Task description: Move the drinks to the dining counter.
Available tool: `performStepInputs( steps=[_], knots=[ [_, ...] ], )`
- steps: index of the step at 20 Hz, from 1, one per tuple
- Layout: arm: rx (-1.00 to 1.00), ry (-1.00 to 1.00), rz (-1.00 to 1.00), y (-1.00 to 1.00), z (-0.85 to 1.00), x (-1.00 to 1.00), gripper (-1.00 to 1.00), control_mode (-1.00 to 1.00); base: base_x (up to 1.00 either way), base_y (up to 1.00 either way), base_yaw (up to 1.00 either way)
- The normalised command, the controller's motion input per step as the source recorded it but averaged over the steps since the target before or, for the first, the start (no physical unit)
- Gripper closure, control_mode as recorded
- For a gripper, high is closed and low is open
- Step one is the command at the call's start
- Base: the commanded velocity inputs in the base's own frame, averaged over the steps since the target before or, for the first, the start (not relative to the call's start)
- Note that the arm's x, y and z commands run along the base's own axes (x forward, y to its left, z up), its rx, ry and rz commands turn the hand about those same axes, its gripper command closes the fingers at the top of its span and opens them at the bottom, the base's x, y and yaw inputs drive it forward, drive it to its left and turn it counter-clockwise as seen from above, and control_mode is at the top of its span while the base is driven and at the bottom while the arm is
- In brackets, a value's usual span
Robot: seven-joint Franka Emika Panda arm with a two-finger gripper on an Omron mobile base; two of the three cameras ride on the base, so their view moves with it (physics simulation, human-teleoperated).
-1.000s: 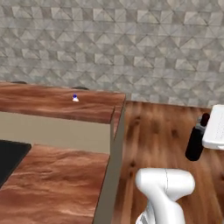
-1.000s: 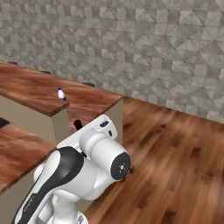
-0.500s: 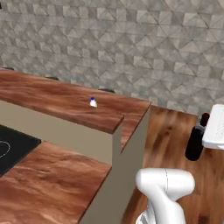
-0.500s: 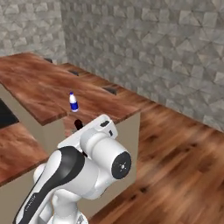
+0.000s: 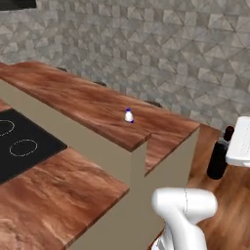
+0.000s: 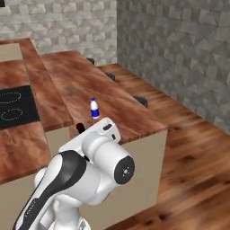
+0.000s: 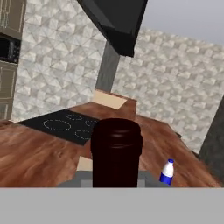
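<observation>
The end effector [image 7: 116, 186] is clamped on the slim black bottle [image 7: 116, 151]. The small blue-and-white bottle [image 5: 128, 115] stands upright on the dining surface [image 5: 88, 100], beyond the black cooktop [image 5: 22, 146].

A flat black cooktop [image 5: 22, 146] with pale ring burners set in a lower wood top, grey patterned stone wall [image 5: 161, 53] behind, wood-plank floor [image 6: 197, 175] beside

Reddish-brown wood-grain dining counter [image 5: 93, 105], semi-gloss, smooth. Beige matt island wall [image 5: 68, 128]. Flat black cooktop [image 5: 22, 146], matt, thin pale rings. Small blue-and-white bottle [image 5: 129, 115], plastic-looking, blue cap. Slim black bottle [image 7: 116, 151] close in hand view, dark, glossy sheen. Grey stone-tile wall [image 5: 146, 44], rough faceted relief. Plank wood floor [image 6: 197, 152], slightly shiny.
</observation>
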Motion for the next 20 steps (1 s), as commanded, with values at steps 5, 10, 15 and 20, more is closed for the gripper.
performStepInputs(
  steps=[5, 10, 15, 20],
  knots=[
    [0.00, 0.00, 0.00, 0.00, 0.00, 0.00, 1.00, 1.00, 0.66, -0.56, 0.42],
    [0.00, 0.00, 0.00, 0.00, 0.00, 0.00, 1.00, 1.00, 0.70, -0.61, 0.42],
    [0.00, 0.00, 0.00, 0.00, 0.00, 0.00, 1.00, 1.00, 0.60, -0.65, 0.42],
    [0.00, 0.00, 0.00, 0.00, 0.00, 0.00, 1.00, 1.00, 0.61, -0.59, 0.41]
  ],
)
